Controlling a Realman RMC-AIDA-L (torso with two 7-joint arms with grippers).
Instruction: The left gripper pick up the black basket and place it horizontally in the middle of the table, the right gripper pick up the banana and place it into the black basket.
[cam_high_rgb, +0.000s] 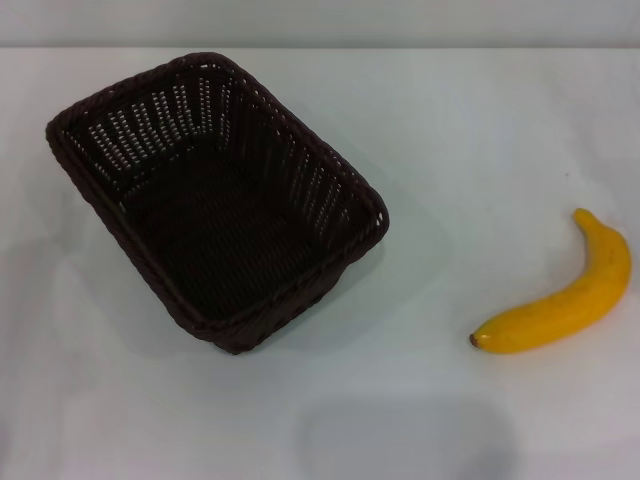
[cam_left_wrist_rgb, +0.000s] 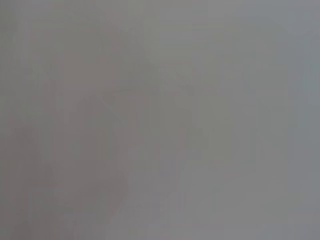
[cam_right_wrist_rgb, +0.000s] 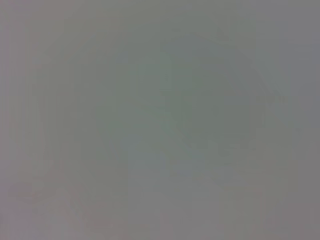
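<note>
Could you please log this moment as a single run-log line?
black basket: empty, skewed, table's left | banana: on table, right, apart | pincers: out of view | task: not started

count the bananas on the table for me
1. A single curved yellow banana lies on the white table, at the robot's right, apart from the dark woven basket. The basket's floor looks empty.

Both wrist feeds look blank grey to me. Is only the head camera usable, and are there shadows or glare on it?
Head view: sharp and evenly lit; the black basket casts a soft shadow on the table, with another faint shadow at the near edge; no hard glare on the banana. Left wrist view: featureless grey, nothing in focus. Right wrist view: the same, no tool visible.
</note>
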